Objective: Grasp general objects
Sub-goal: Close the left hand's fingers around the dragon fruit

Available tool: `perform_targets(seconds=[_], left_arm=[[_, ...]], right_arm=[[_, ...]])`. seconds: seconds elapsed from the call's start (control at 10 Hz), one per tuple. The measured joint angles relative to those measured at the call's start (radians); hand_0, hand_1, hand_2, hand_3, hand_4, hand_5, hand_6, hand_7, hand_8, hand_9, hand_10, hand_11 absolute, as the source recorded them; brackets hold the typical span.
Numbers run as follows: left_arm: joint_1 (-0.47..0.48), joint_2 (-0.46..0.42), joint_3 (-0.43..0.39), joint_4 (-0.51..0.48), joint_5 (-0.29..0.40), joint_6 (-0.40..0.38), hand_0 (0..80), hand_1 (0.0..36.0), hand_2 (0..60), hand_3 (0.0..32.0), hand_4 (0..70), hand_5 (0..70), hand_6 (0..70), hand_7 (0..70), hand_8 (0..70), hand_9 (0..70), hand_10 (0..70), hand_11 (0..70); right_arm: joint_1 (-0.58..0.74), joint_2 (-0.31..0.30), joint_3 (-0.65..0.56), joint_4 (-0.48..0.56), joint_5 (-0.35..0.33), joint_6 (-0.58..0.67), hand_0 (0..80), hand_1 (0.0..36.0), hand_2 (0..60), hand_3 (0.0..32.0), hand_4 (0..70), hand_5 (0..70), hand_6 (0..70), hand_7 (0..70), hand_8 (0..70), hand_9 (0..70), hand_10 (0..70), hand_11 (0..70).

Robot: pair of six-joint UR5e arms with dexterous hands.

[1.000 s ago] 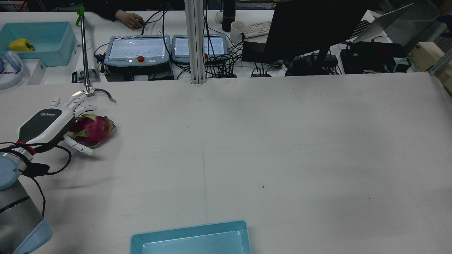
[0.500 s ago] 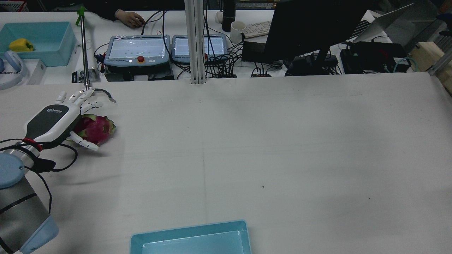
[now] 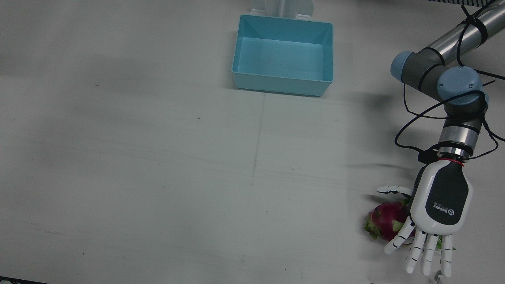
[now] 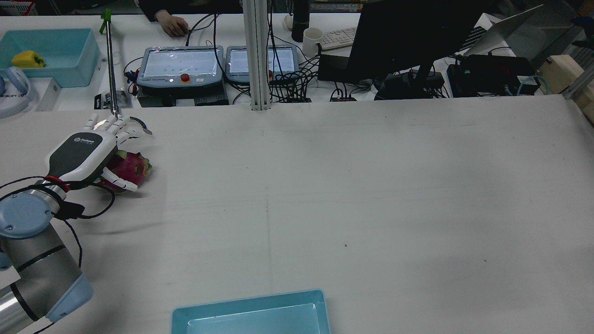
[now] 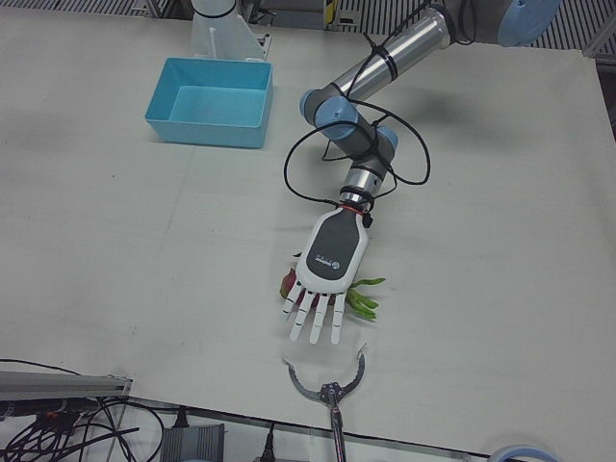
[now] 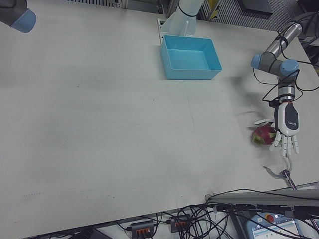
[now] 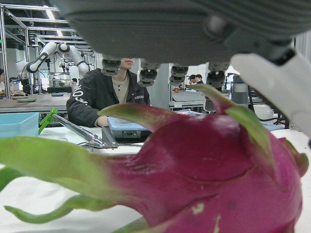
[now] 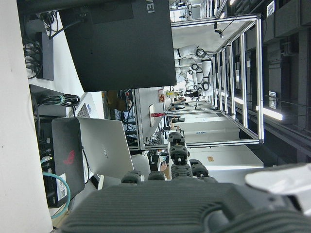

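Dragon fruit [image 3: 384, 223] under splayed left hand [image 3: 440, 205]; blue bin [image 3: 282, 55] empty.

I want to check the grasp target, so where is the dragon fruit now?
In the front view the dragon fruit lies near the lower right corner of the table, partly under the open left hand, far from the blue bin.

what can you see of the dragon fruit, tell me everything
The dragon fruit is magenta-skinned with green leafy scales, whole as far as shown, lying on its side on the white table near the operators' edge. The left hand hovers over it, palm down, fingers spread, not closed on it. Contact cannot be told.
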Motion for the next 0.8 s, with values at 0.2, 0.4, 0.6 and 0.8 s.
perform_targets(seconds=[0.2, 0.4, 0.6, 0.8], left_arm=[[-0.003, 0.003, 0.005, -0.002, 0.000, 0.041, 47.7, 15.0, 16.4, 18.2, 0.0, 15.7, 1.6, 8.1, 13.0, 0.6, 3.0, 5.4], [-0.007, 0.006, 0.005, 0.003, 0.000, 0.093, 49.9, 17.9, 16.3, 17.6, 0.0, 14.8, 1.2, 6.9, 13.3, 0.7, 3.0, 5.6], [-0.008, 0.007, 0.006, 0.005, 0.000, 0.136, 50.5, 18.0, 13.8, 16.8, 0.0, 15.1, 1.1, 6.6, 13.3, 0.7, 2.9, 5.6], [-0.005, 0.008, 0.013, 0.005, 0.000, 0.169, 48.1, 14.5, 15.1, 23.4, 6.5, 24.2, 0.0, 5.6, 12.2, 0.0, 2.2, 4.0]], right_arm=[[0.000, 0.000, 0.000, 0.000, 0.000, 0.000, 0.0, 0.0, 0.0, 0.0, 0.0, 0.0, 0.0, 0.0, 0.0, 0.0, 0.0, 0.0], [0.000, 0.000, 0.000, 0.000, 0.000, 0.000, 0.0, 0.0, 0.0, 0.0, 0.0, 0.0, 0.0, 0.0, 0.0, 0.0, 0.0, 0.0], [0.000, 0.000, 0.000, 0.000, 0.000, 0.000, 0.0, 0.0, 0.0, 0.0, 0.0, 0.0, 0.0, 0.0, 0.0, 0.0, 0.0, 0.0], [0.000, 0.000, 0.000, 0.000, 0.000, 0.000, 0.0, 0.0, 0.0, 0.0, 0.0, 0.0, 0.0, 0.0, 0.0, 0.0, 0.0, 0.0]])
